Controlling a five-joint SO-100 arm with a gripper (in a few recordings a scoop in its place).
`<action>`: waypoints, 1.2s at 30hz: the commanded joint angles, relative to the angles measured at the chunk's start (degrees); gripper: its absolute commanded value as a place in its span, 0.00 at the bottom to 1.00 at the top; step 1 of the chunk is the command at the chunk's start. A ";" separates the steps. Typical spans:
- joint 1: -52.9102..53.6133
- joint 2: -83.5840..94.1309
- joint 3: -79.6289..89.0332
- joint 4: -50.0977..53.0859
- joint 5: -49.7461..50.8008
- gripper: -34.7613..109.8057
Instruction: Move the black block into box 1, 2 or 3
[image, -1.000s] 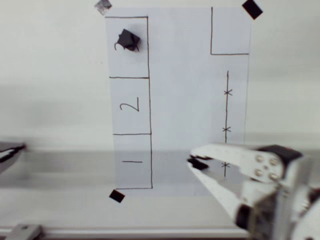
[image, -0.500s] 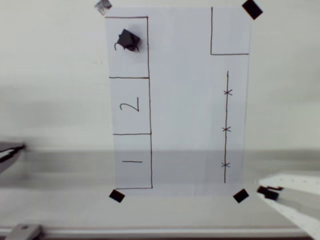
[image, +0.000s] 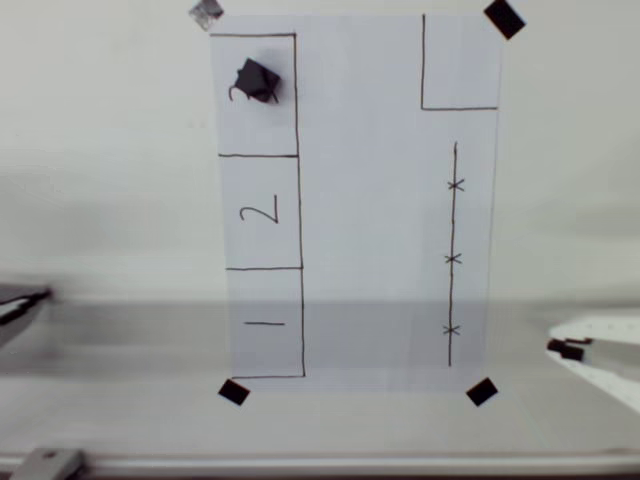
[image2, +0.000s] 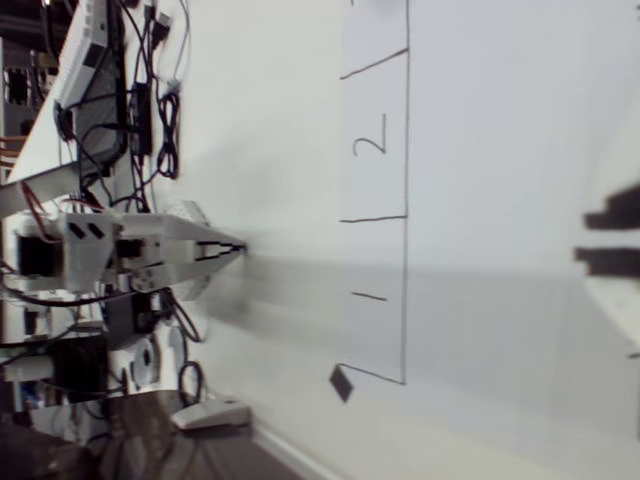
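- The black block (image: 257, 80) sits inside box 3 (image: 285, 130), the top drawn rectangle on the white paper (image: 370, 200), covering part of its numeral.
- Box 2 (image: 260, 211) and box 1 (image: 265, 323) below hold only their numerals — the unnumbered corner rectangle (image: 460, 70) is empty.
- The gripper (image: 570, 349) sits at the right edge over the counter (image: 110, 200), well apart from the block; its tips look nearly together, holding nothing.
- Black tape squares (image: 481, 392) pin the paper's corners.

Overhead view looks straight down; wrist view, sideways, shares paper sheet (image: 370, 200).
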 joint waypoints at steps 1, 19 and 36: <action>-0.18 1.85 2.64 0.79 -1.49 0.24; -1.85 1.93 15.56 6.24 -0.44 0.24; -2.64 1.93 15.56 23.38 3.69 0.24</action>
